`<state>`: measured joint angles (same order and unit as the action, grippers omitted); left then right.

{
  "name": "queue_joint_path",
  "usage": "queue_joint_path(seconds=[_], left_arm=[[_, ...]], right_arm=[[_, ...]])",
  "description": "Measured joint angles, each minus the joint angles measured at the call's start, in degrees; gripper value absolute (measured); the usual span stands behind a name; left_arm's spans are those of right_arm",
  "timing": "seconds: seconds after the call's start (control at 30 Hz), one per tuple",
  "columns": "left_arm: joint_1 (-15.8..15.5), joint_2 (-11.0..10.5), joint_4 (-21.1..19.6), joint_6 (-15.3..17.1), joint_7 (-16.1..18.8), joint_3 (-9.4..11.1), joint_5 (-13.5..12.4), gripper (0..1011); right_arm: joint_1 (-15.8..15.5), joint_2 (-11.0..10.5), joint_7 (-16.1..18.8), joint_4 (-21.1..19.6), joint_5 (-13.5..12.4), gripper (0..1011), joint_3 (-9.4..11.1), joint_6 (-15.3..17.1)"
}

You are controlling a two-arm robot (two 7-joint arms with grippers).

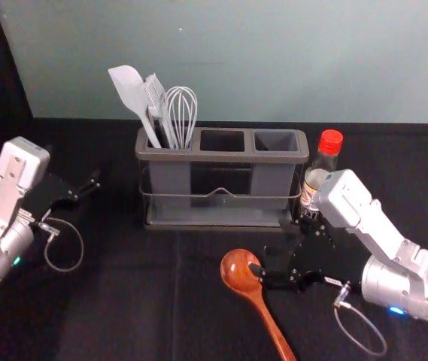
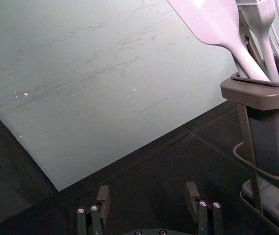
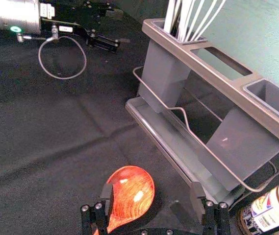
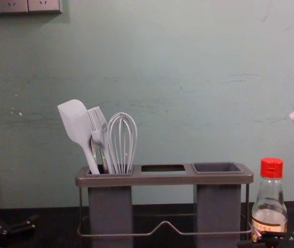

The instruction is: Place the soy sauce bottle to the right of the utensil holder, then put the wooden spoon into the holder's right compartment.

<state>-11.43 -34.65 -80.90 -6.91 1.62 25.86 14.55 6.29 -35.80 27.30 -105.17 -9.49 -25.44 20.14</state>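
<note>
The wooden spoon lies on the dark table in front of the holder, its handle toward the near edge. My right gripper is low beside the spoon's bowl, open; in the right wrist view the spoon's bowl appears between the spread fingers of the right gripper, nearer one of them. The soy sauce bottle, red-capped, stands upright just right of the holder. The holder's right compartment is empty. My left gripper stays at the left; in its wrist view, the left gripper is open.
A white spatula, a brush and a whisk stand in the holder's left compartment. The middle compartment holds nothing. A pale wall rises behind the table. The right forearm reaches across the front right, near the bottle.
</note>
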Motion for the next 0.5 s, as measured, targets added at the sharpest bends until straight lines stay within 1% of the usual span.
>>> queue_joint_path(seconds=[0.2, 0.3, 0.33, 0.4, 0.43, 0.5], left_arm=[[0.0, 0.0, 0.0, 0.0, 0.0, 0.0, 0.0, 1005], [0.0, 0.0, 0.0, 0.0, 0.0, 0.0, 0.0, 1005], [0.0, 0.0, 0.0, 0.0, 0.0, 0.0, 0.0, 1005], [0.0, 0.0, 0.0, 0.0, 0.0, 0.0, 0.0, 1005], [0.0, 0.0, 0.0, 0.0, 0.0, 0.0, 0.0, 1005], [0.0, 0.0, 0.0, 0.0, 0.0, 0.0, 0.0, 1005]], right_arm=[[0.2, 0.3, 0.2, 0.3, -0.3, 1000, 0.2, 0.3], [1.4, 1.0, 0.5, 1.2, -0.5, 1002, -0.3, 3.6], [2.2, 1.6, 0.4, 1.5, -0.2, 1002, -1.0, 6.4], [2.9, 2.2, 0.0, 1.6, 0.4, 1002, -1.7, 9.0], [3.4, 2.8, -0.7, 1.6, 1.2, 1000, -2.3, 11.7], [3.6, 3.5, -1.4, 1.3, 1.9, 1002, -2.7, 13.9]])
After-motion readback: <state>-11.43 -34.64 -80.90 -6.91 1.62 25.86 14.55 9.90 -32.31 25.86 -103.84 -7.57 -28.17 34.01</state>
